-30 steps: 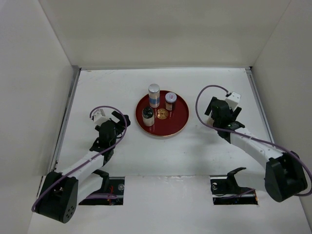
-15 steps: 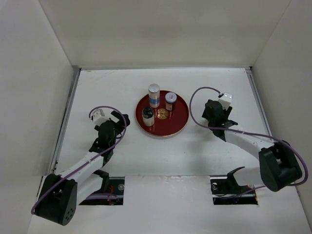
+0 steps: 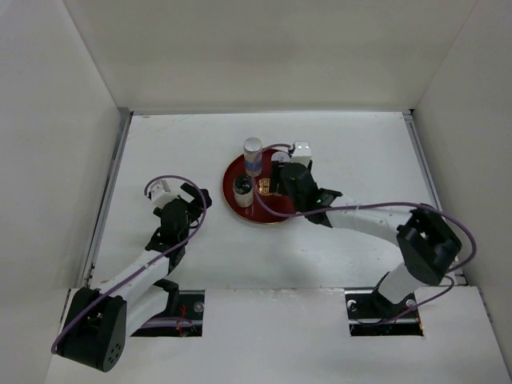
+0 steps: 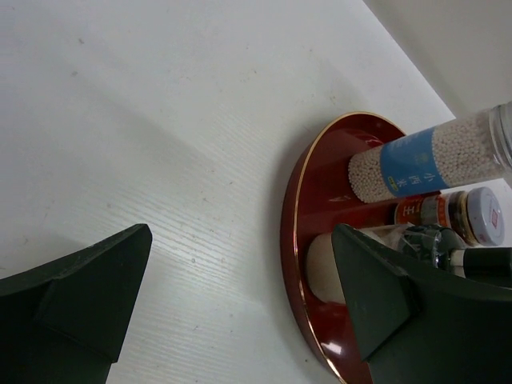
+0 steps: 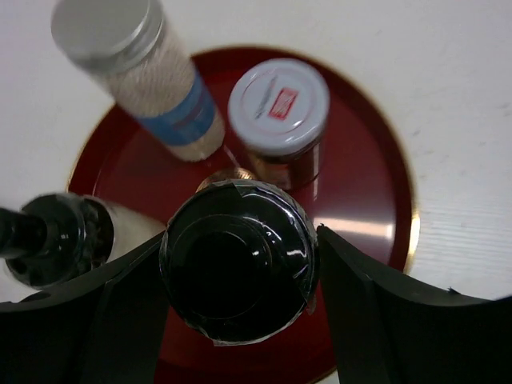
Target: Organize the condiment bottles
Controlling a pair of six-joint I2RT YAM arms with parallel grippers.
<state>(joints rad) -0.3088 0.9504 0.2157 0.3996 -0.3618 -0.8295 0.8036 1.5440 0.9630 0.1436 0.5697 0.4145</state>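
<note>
Right gripper (image 5: pixel 240 304) is closed on a dark-capped bottle (image 5: pixel 236 264) at the tray (image 5: pixel 360 192); left gripper (image 4: pixel 240 312) is spread open, left of it.

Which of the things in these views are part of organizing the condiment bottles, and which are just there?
Part of the job: tall blue-banded bottle; pale-lidded jar; dark-capped bottle standing on the tray; second dark-capped bottle held in the right gripper over the tray; red tray under them.

Just there: white table; left gripper, open, beside the tray.
</note>
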